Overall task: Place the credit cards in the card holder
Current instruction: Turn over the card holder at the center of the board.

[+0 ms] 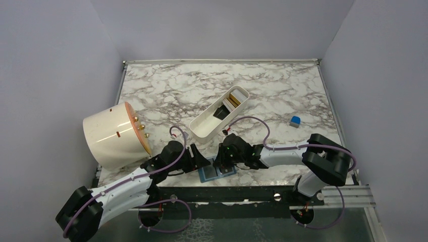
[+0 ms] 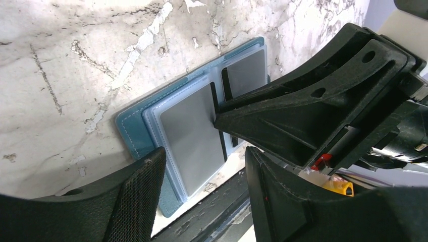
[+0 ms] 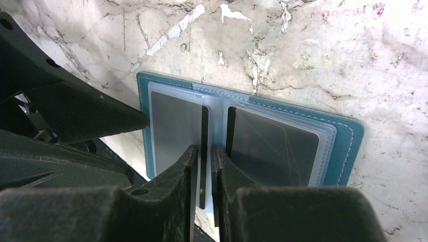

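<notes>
- The card holder (image 1: 218, 173) is laid open at the near edge of the worktop (image 1: 176, 91), with cards (image 3: 272, 146) tucked into both pages.
- The left end effector (image 2: 204, 154) is placed at its left corner, and the right end effector (image 3: 203, 148) at its spine.
- A tray (image 1: 202, 128) is set behind it, with more cards (image 1: 233, 100) in the far end.
- A cube (image 1: 295, 120) is set well to the tray's right.
- A drum (image 1: 113, 135) is laid at the left edge.

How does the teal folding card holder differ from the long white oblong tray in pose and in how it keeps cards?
The teal folding card holder lies flat and open at the marble table's near edge; the long white oblong tray stands farther back, diagonally. The holder keeps dark cards flat under clear pockets; the tray keeps gold and black cards loose. Both hold cards.
</notes>
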